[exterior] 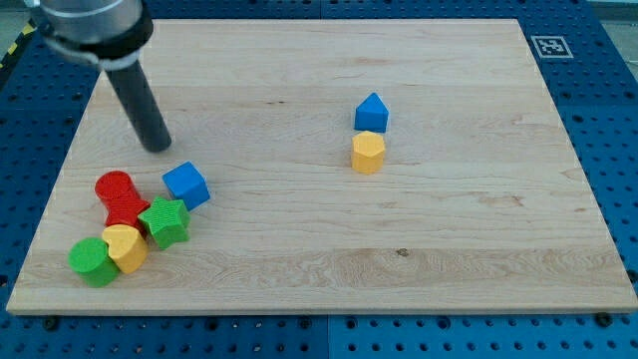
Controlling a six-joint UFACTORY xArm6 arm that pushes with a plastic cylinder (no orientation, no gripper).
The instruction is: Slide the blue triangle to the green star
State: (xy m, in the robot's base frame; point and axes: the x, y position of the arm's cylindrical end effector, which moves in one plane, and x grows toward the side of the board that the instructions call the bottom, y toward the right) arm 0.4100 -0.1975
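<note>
The green star lies at the view's lower left, in a cluster of blocks. A blue cube-like block sits just above and to the right of it, touching or nearly touching it. A second blue block with a pointed top, the triangle-like one, lies right of the board's centre, far from the star. My tip rests on the board above and left of the blue cube-like block, a short gap away and touching no block. The rod leans up toward the view's top left.
A red block lies left of the green star. A yellow block and a green round block sit below it near the board's lower left corner. A yellow hexagonal block sits directly below the pointed blue block.
</note>
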